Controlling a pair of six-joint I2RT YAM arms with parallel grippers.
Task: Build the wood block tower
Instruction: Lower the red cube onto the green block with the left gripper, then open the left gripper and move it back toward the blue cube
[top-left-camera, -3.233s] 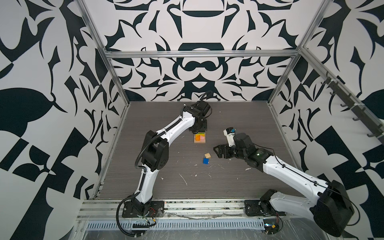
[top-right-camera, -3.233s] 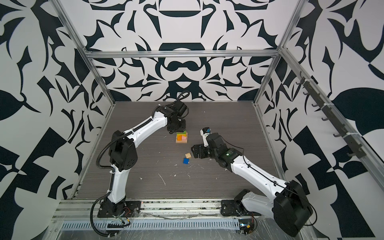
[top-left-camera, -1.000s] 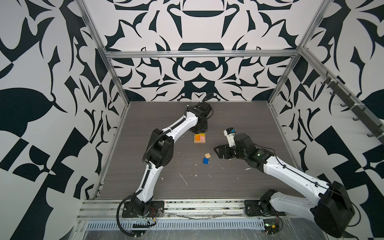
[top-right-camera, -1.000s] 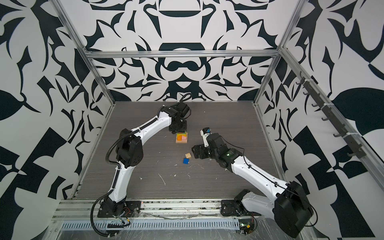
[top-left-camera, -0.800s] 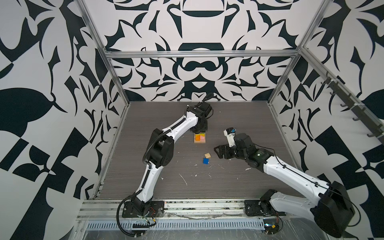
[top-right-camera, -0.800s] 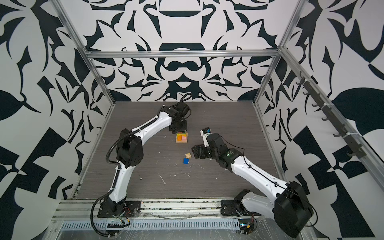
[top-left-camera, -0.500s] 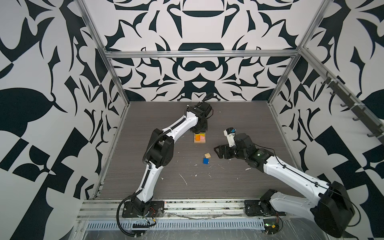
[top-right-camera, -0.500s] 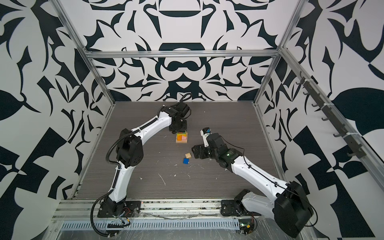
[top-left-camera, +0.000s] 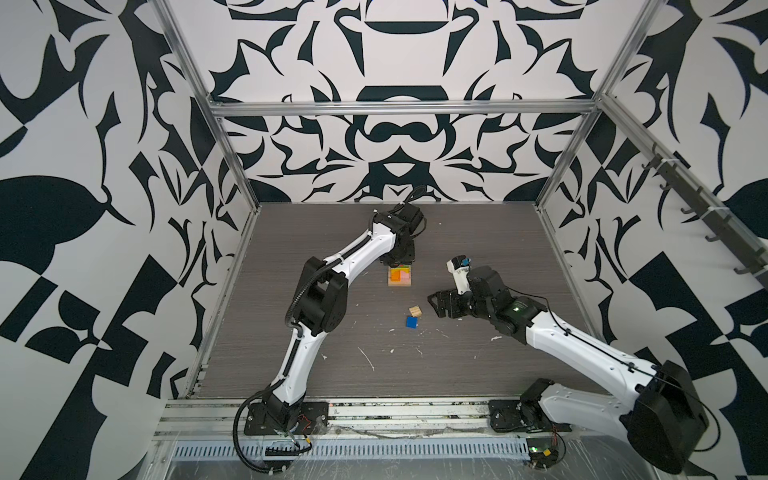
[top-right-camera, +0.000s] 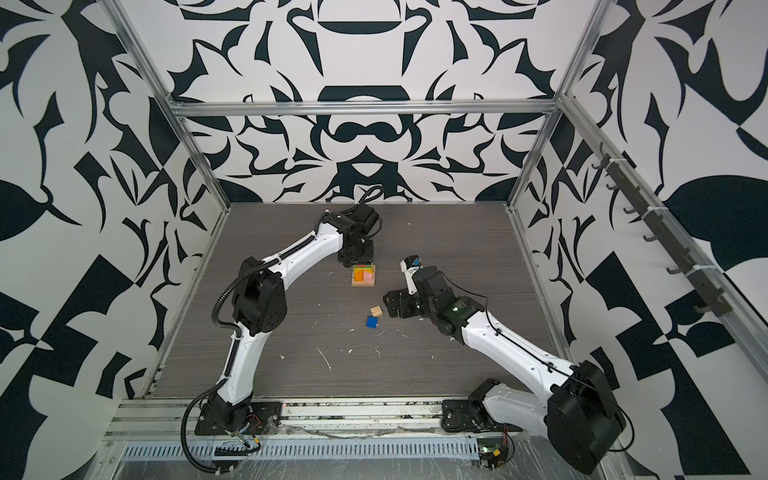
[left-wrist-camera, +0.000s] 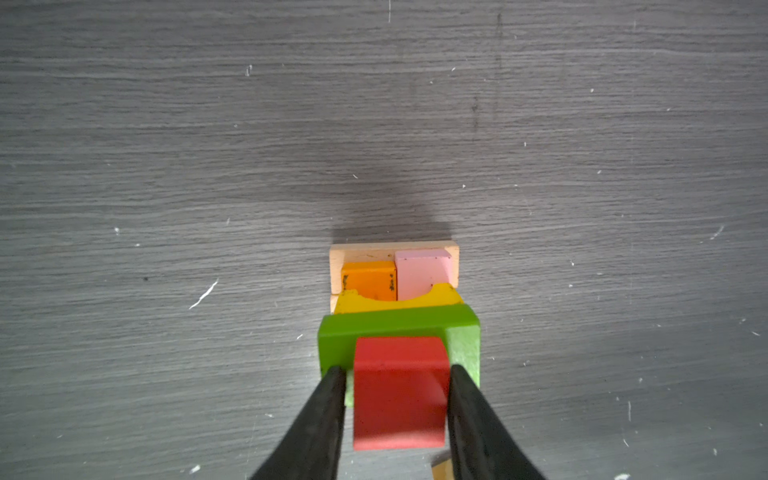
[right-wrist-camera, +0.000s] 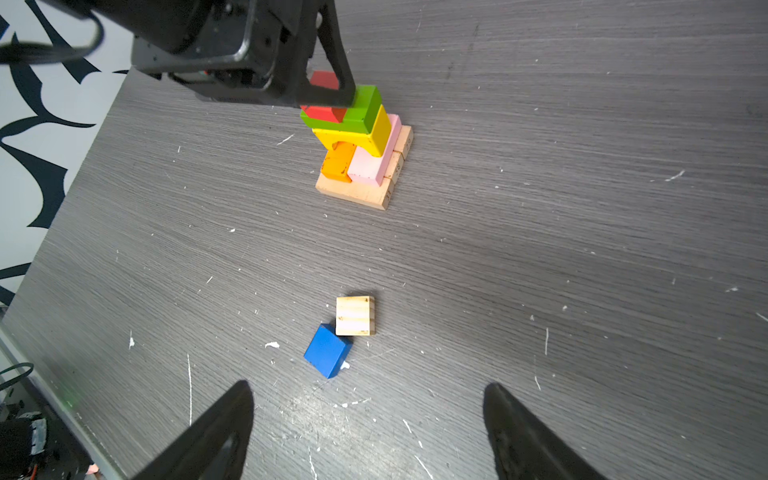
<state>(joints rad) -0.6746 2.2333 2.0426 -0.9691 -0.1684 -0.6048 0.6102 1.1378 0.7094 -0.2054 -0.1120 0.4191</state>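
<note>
Seating red wooden square (left-wrist-camera: 399, 390) atop my tower (right-wrist-camera: 374, 162), left gripper (left-wrist-camera: 397, 370) pinch unclear; blue wooden square (right-wrist-camera: 328, 351), plain wooden cube (right-wrist-camera: 355, 316) unstacked at five o'clock.

In both top views the left hand (top-left-camera: 398, 262) and its wrist cover the top of the tower (top-left-camera: 400, 279), so the red block (left-wrist-camera: 400, 390) beneath that hand is out of sight. Seen from its wrist, the block is blurred, both fingers (left-wrist-camera: 320, 419) run off the edge, and whether they press it I cannot tell. A tan corner (left-wrist-camera: 441, 471) beside one finger is cut off. The right hand (right-wrist-camera: 368, 385) shows only clipped fingers.
</note>
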